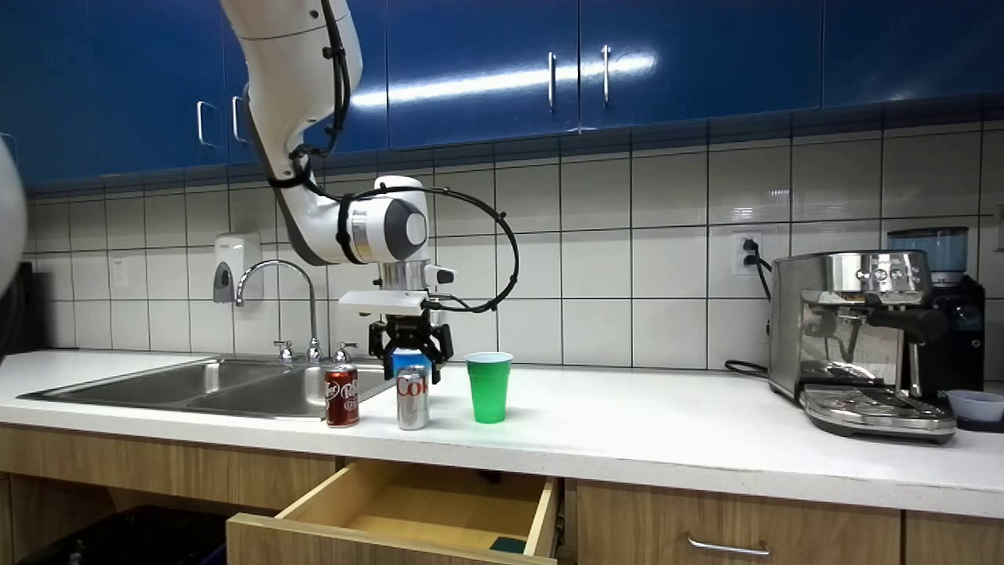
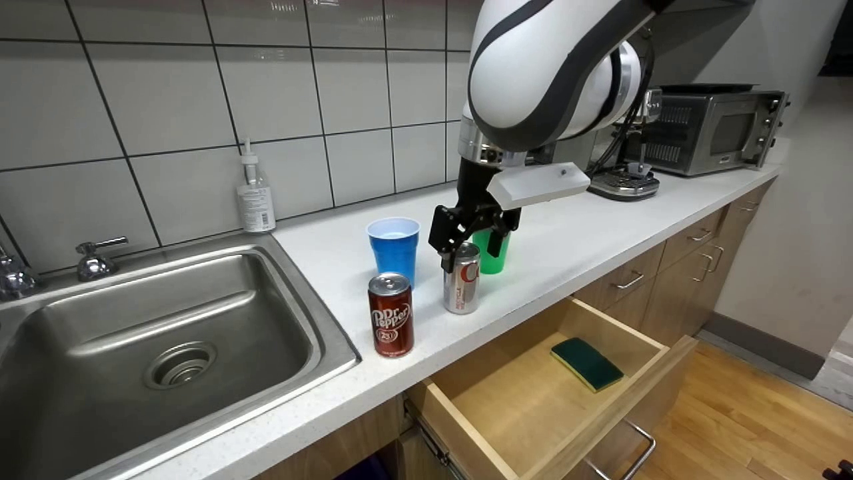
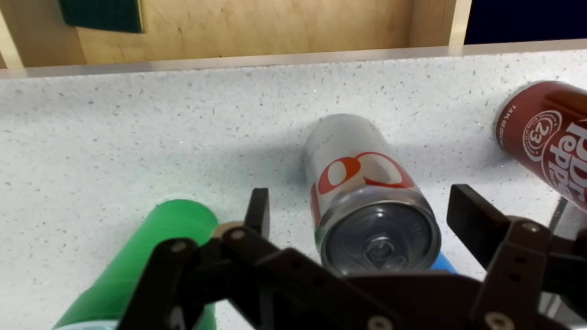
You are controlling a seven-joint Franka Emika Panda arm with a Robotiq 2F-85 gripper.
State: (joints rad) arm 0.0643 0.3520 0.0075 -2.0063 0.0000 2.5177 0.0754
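Observation:
My gripper [image 1: 412, 375] is open and points down, with its fingers on either side of the top of a silver Diet Coke can [image 1: 412, 404]. In the wrist view the can [image 3: 357, 169] stands between the two fingertips [image 3: 360, 208], with a gap on each side. The can is upright on the white counter. A green cup [image 2: 493, 261] stands close beside the gripper. A blue cup [image 2: 393, 248] stands behind the can, mostly hidden in the wrist view. A dark red Dr Pepper can [image 2: 391, 321] stands nearer the sink.
A wooden drawer [image 2: 466, 420] is open below the counter edge, with a green and yellow sponge [image 2: 586, 363] inside. A steel sink [image 2: 286, 320] lies beside the cans. An espresso machine [image 1: 855, 345] stands farther along the counter. A soap bottle [image 2: 255, 193] stands by the tiled wall.

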